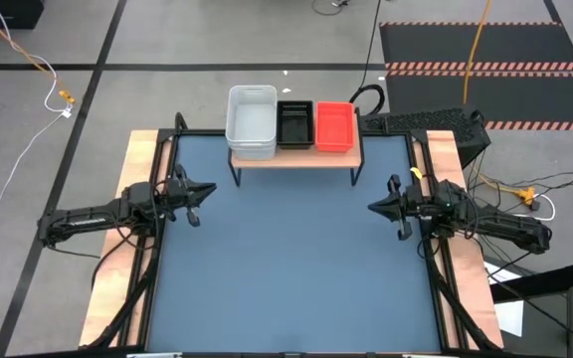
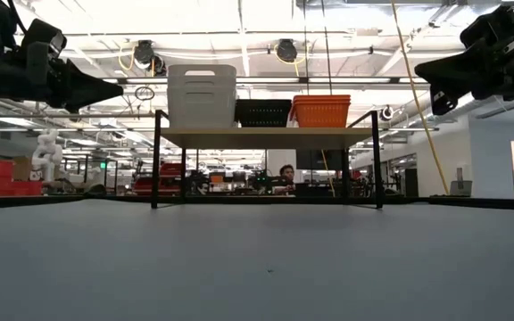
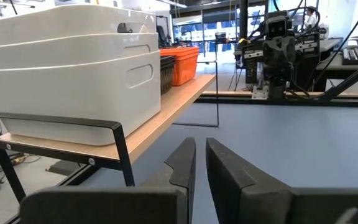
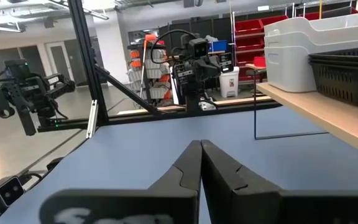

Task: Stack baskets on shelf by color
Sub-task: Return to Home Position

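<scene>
You've got the shelf [image 1: 291, 157] standing at the far edge of the blue table mat [image 1: 291, 268], and all three colours sit on it side by side. The white baskets [image 1: 252, 121] are nested at its left end and make the tallest pile in the low view. The black baskets [image 1: 294, 123] sit in the middle, just beside them. The red baskets [image 1: 334, 126] take the right end, touching the black ones.

Your left gripper [image 1: 207, 189] hangs above the mat's left side, well apart from the shelf. Its fingers [image 3: 182, 165] are drawn together with only a slit between them, and they hold nothing. Your right gripper [image 1: 376, 207] mirrors it over the right side, with its fingers [image 4: 191, 162] pressed tip to tip and also empty.

On writing, a pale marking on the right gripper's body [image 4: 86, 214] is too blurred to read.

Around you, a bulky black object [image 1: 421, 121] lies behind the table's far right corner. A striped floor mat [image 1: 485, 68] stretches beyond it, and a yellow cable [image 1: 477, 40] crosses that mat. In the low view, a person's head [image 2: 286, 171] shows under the shelf board, far back in the room. Red storage bins [image 4: 253, 28] line a rack in the right wrist view, and another robot arm [image 4: 27, 93] stands off to one side of them.
</scene>
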